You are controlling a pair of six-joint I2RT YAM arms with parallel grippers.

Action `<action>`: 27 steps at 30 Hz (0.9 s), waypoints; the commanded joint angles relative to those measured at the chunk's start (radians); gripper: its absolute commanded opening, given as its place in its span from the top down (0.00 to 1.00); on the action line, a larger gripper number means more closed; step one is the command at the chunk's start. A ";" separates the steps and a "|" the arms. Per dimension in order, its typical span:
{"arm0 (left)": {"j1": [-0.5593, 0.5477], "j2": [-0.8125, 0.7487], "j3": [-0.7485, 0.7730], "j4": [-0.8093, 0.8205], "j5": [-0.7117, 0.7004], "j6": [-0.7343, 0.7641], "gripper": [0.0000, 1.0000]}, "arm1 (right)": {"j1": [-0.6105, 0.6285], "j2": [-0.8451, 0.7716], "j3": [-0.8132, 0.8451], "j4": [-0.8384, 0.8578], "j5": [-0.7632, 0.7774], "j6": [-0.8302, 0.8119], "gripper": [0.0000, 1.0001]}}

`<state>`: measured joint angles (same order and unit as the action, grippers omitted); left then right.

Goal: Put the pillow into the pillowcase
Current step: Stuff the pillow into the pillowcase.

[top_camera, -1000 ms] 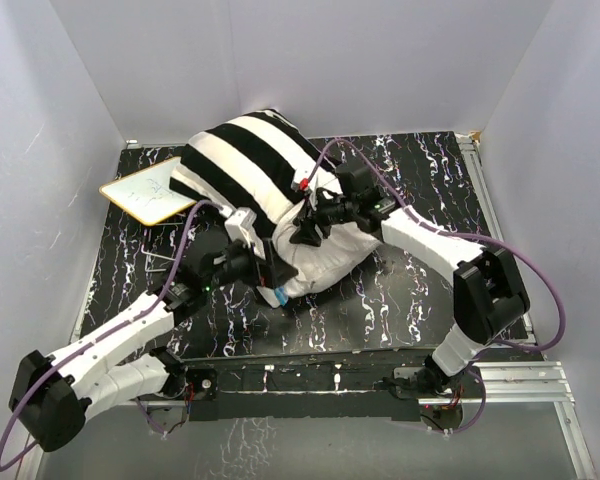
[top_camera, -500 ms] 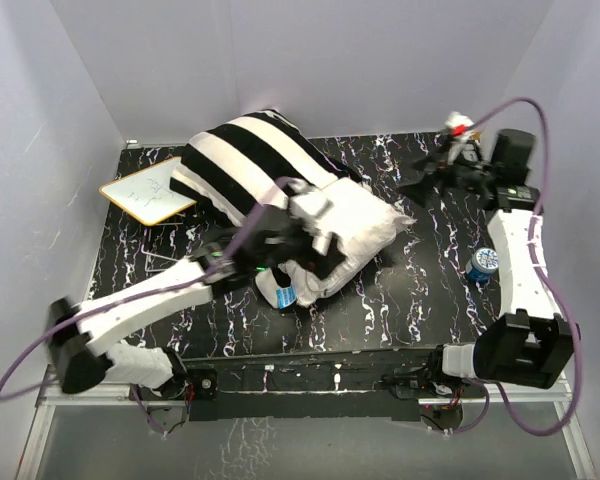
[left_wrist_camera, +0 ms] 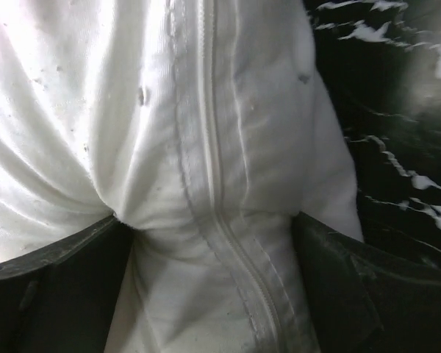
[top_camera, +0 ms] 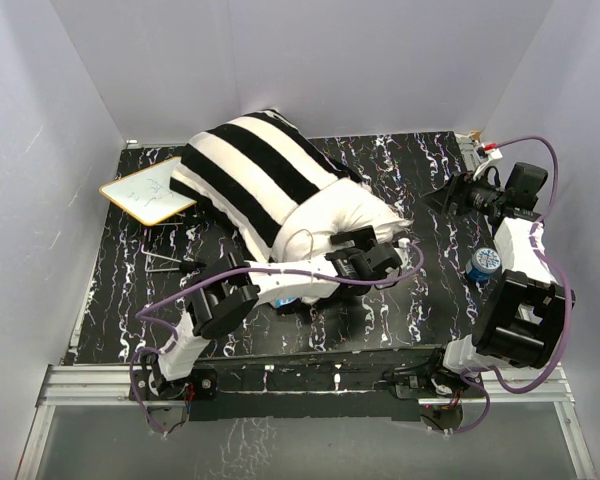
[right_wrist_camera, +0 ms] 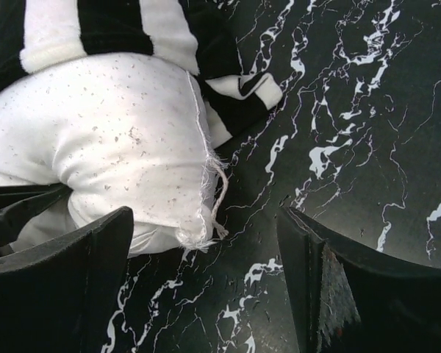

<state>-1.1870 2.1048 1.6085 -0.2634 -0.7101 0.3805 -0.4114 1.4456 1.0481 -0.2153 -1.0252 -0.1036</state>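
Top view: the pillow (top_camera: 345, 215) lies slantwise on the bench (top_camera: 410, 310). Its long axis runs from far left to near right. The far part is sheathed in the striped pillowcase (top_camera: 245, 170), while the bare white near-right end sticks out of the case mouth.

The left tool (top_camera: 388, 252) sits at that bare end. In the left wrist view its jaws stand wide, one on each side of the zipper seam (left_wrist_camera: 213, 184), with pillow fabric bulging between the fingers (left_wrist_camera: 59, 279). It cannot be told whether they squeeze the fabric.

The right tool (top_camera: 435, 198) is well apart to the right, spread wide and empty. The pillow's frayed corner (right_wrist_camera: 202, 228) lies ahead of it and to its left.

The left arm is clearly the nearer. Judged from this layout, seating the pillow calls for a push along the long axis toward far left, into the case.
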 commanded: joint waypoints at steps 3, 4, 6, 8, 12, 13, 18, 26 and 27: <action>0.089 -0.058 0.003 0.076 -0.183 0.193 0.76 | 0.001 -0.027 -0.038 0.124 -0.075 0.043 0.20; 0.100 -0.087 0.006 0.095 -0.183 0.202 1.00 | 0.003 -0.027 -0.049 0.139 -0.088 0.049 0.20; 0.124 -0.173 0.022 0.134 -0.146 0.226 1.00 | 0.011 -0.032 -0.077 0.174 -0.095 0.064 0.21; 0.163 -0.249 0.074 0.119 -0.088 0.188 1.00 | 0.021 -0.040 -0.110 0.228 -0.097 0.097 0.21; 0.259 -0.358 0.184 0.043 0.040 0.106 1.00 | 0.074 -0.063 -0.226 0.456 -0.100 0.255 0.21; 0.281 -0.376 0.199 0.032 0.060 0.096 1.00 | 0.100 -0.067 -0.262 0.535 -0.092 0.309 0.21; 0.378 -0.439 0.236 -0.017 0.142 0.036 1.00 | 0.289 -0.063 -0.397 0.859 0.066 0.545 0.20; 0.456 -0.461 0.312 -0.084 0.236 -0.035 1.00 | 0.527 0.179 -0.229 0.927 0.370 0.900 0.16; 0.459 -0.458 0.318 -0.090 0.241 -0.038 1.00 | 0.547 0.221 -0.203 0.949 0.370 0.934 0.16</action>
<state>-0.7517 1.6478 1.8713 -0.3286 -0.4889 0.3779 0.0830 1.5455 0.7311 0.5911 -0.7952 0.5983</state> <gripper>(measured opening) 0.087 0.832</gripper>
